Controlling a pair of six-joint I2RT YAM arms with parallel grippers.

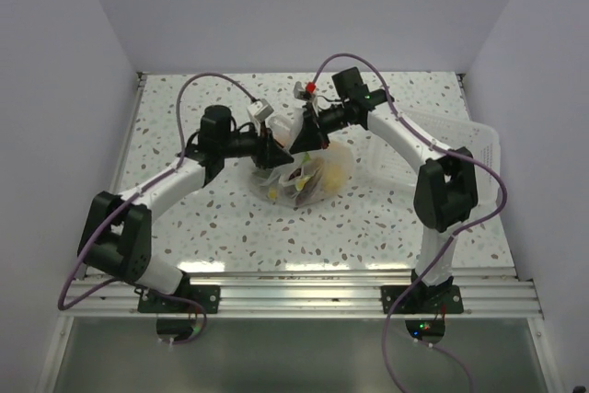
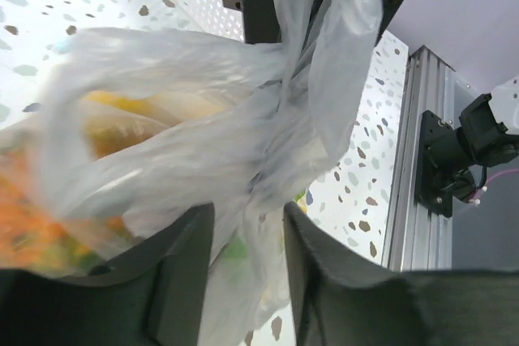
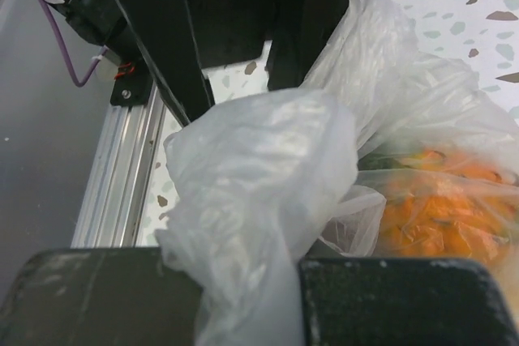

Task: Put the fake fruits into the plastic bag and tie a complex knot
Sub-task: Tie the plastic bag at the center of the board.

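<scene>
The table [image 1: 230,227] is carrying the tray [image 1: 460,149] on its right side and the bag [image 1: 308,177] in the middle, between the 2 arms. The bag is lying there with the fruits [image 1: 333,172] inside it, yellow and orange ones showing through the film.

I judge that it is behaving as a soft, light thing. The film is thin, crinkly and slippery and is folding anywhere, and the fruits are giving the only weight, at the bottom. So the body is a poor place for holding. The neck [image 2: 280,111], where the film is gathering into a twisted bunch above the fruits, is the place to take.

The right gripper [image 3: 247,261] is pinching a thick fold of this film, with its jaws closed on it. The left gripper [image 2: 247,212] is standing partly open, with a strip of film running through the gap. It seems not to be squeezing it, though the view is too close to be sure.
</scene>
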